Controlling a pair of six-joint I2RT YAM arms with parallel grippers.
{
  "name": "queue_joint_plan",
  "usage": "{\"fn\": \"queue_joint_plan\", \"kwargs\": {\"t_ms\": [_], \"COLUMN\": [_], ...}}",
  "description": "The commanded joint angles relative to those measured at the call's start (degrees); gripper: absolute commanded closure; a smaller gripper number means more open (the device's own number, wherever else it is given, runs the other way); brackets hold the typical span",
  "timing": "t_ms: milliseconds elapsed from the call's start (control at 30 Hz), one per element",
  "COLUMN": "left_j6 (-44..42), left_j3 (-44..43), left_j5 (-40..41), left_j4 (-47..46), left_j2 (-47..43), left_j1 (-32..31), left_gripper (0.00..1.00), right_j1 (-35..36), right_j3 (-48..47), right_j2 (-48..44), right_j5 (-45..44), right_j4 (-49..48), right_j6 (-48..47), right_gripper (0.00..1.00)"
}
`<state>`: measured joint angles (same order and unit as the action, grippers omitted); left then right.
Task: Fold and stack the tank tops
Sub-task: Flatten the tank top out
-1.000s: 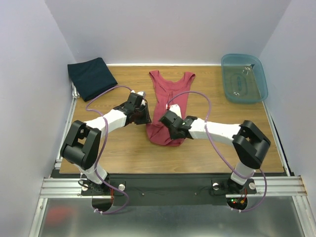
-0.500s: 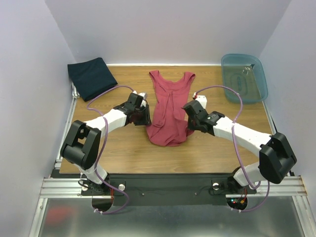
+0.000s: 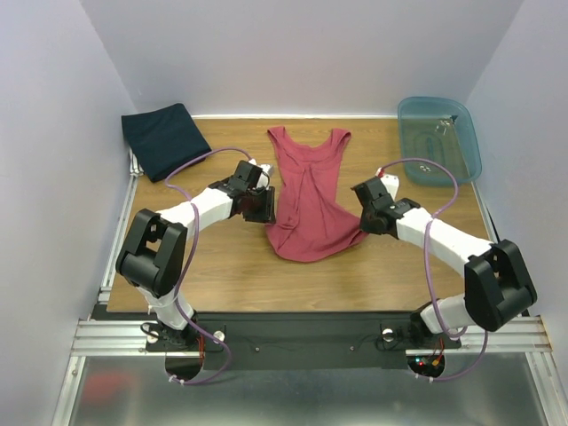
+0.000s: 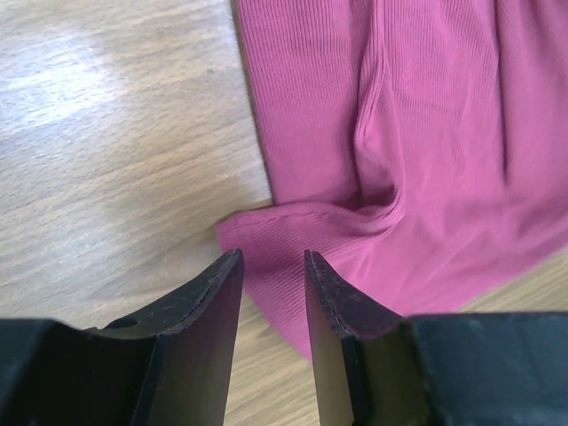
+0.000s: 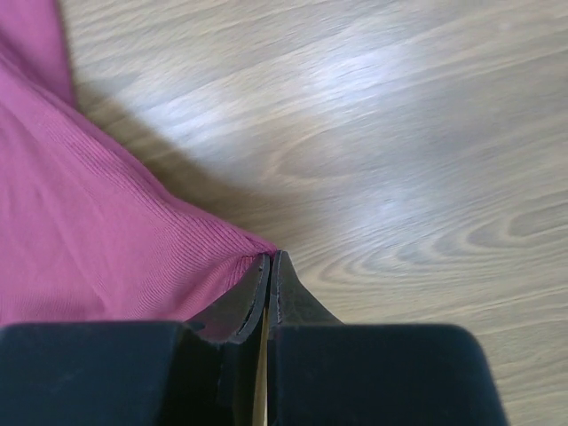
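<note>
The maroon tank top (image 3: 308, 195) lies flat mid-table, straps at the far end, hem spread toward the near side. The navy tank top (image 3: 165, 139) lies folded at the far left corner. My left gripper (image 3: 266, 210) is open at the maroon top's left hem corner; in the left wrist view (image 4: 271, 266) the corner of the cloth (image 4: 408, 160) lies between its fingers. My right gripper (image 3: 364, 224) is shut on the right hem corner; the right wrist view (image 5: 269, 262) shows the cloth (image 5: 98, 248) pinched at the fingertips and pulled taut.
A translucent blue plastic tub (image 3: 438, 140) stands at the far right corner. Purple cables loop over both arms. Walls close in the table on the left, far and right sides.
My right gripper has moved from the middle of the maroon top out to the right, drawing the right hem corner with it and spreading the hem. My left gripper stayed nearly in place at the left hem corner.
</note>
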<state>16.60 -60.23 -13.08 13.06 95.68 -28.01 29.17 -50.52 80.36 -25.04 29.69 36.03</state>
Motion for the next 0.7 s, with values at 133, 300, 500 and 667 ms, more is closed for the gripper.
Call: {"fn": "queue_joint_plan", "kwargs": {"t_ms": [133,300,500,667], "left_j6": [-4.64,-6.49,-7.02,-7.11], "left_j3": [-2.62,-3.40,-5.16,-5.78], "left_j5": [-3.62,-4.67,-5.64,-7.39], "left_j4": [2.76,2.85,2.59,2.06], "left_j2": [0.56,1.53,4.68,6.18], "left_j1": [-0.73,-1.78,-2.31,-2.40], "left_gripper": [0.56,0.56,0.56,0.56], "right_j1": [-4.82,-8.68,-12.46,-13.35], "right_j3": [-1.42,-2.03,-3.96,-5.02], "right_j2": [3.57,5.77,8.58,9.99], "right_j5": [-0.98,0.16,2.80,3.85], "right_j4": [-1.47,-3.23,-5.17,-5.87], "right_j6": [-0.87,-2.10,-3.07,-3.51], "right_gripper": [1.00,1.00,1.00,1.00]}}
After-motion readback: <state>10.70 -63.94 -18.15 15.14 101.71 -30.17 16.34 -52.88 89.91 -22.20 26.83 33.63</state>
